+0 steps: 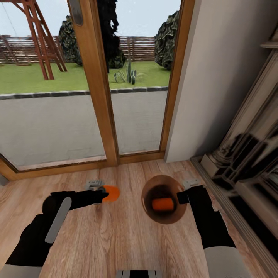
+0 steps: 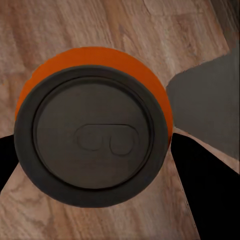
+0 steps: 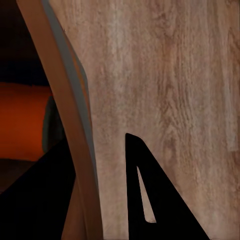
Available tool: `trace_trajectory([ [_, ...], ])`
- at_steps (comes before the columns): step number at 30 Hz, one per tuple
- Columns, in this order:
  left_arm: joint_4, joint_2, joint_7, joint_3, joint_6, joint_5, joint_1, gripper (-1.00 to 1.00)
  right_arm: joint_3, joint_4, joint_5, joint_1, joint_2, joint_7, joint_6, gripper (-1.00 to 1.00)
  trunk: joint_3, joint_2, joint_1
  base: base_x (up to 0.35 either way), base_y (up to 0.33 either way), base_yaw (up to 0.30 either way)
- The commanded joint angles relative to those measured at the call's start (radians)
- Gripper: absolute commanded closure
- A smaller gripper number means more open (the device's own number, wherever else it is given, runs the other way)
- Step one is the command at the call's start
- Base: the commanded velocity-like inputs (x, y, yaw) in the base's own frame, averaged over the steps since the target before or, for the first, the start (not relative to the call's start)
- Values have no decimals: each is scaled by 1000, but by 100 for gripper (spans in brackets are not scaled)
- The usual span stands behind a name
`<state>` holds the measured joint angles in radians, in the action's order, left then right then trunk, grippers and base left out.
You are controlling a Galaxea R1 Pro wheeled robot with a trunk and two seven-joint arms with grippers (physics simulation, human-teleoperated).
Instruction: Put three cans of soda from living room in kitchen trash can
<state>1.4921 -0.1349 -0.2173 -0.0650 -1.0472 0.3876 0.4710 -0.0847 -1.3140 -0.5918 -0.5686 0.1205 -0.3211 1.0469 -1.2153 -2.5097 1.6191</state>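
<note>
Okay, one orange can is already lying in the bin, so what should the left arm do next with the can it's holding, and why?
Probably carry the orange soda can in the left gripper rightward over the trash can, then release. The right gripper holds the bin's rim, and another orange can lies inside.

Trash can (image 1: 148, 210): round, tan-brown inside, thin pale rim (image 3: 65, 115), upright above wood floor, rim at right side clamped between right gripper's (image 1: 181, 197) fingers. Orange soda can (image 1: 163, 204) lying on side at bottom of trash can. Second orange soda can (image 1: 111, 193), grey top (image 2: 92, 137), left of trash can, apart from it, pinched in left gripper (image 1: 103, 193), tilted, top facing up.
</note>
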Motion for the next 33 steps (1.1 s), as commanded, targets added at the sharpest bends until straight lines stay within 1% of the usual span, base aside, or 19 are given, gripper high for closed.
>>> trace_trajectory([
  [1,23,0,-14,0,0,-3,0,100,2,6,7,-1,0,1,0,100,0,0,0,0,0,0],
  [3,49,0,-40,-1,0,-3,0,100,3,16,7,-1,-1,1,0,100,0,0,0,0,0,0],
  [4,63,0,-71,-1,0,-3,0,100,2,33,7,-1,-1,1,0,100,0,0,0,0,0,0],
  [6,71,0,-113,-1,0,-3,0,100,2,46,7,-1,-2,1,0,100,0,0,0,0,0,0],
  [7,80,-2,-173,0,0,-2,0,100,2,54,7,-2,-2,1,0,100,0,0,0,0,0,0],
  [8,82,-4,-196,0,0,-2,0,100,2,56,7,-2,-2,1,0,100,0,0,0,0,0,0],
  [9,85,-11,-242,0,0,-2,0,100,2,58,7,-2,-2,1,0,100,0,0,0,0,0,0],
  [11,87,-23,-288,0,0,-1,0,100,2,60,7,-2,-2,1,0,100,0,0,0,0,0,0],
  [13,89,-43,-391,1,0,9,0,100,2,64,7,-3,-1,1,0,100,0,0,0,0,0,0],
  [14,90,-46,-417,1,0,12,0,100,3,67,7,-3,-1,1,0,100,0,0,0,0,0,0],
  [17,91,-65,-554,1,0,20,0,100,3,88,7,-5,-1,1,0,100,0,0,0,0,0,0],
  [19,91,-72,-599,1,0,22,0,100,3,92,7,-6,0,1,0,100,0,0,0,0,0,0],
  [21,91,-76,-667,0,0,24,0,100,4,96,7,-9,1,1,0,100,0,0,0,0,0,0],
  [23,91,-77,-707,0,0,25,0,100,5,97,7,-10,3,1,0,100,0,0,0,0,0,0],
  [24,85,-83,-712,5,0,23,0,100,10,96,0,-11,9,-1,0,100,0,0,0,0,0,0],
  [25,82,-89,-717,11,0,19,0,100,15,96,-14,-11,8,-1,0,100,0,0,0,0,0,0],
  [27,84,-100,-728,22,0,20,0,100,24,97,-13,-11,7,-1,0,100,0,0,0,0,0,0],
  [31,84,-102,-749,45,0,20,0,100,24,97,-29,-11,7,-1,0,100,0,0,0,0,0,0],
  [33,84,-102,-760,47,0,20,0,100,24,97,-40,-11,7,-1,0,100,0,0,0,0,0,0],
])
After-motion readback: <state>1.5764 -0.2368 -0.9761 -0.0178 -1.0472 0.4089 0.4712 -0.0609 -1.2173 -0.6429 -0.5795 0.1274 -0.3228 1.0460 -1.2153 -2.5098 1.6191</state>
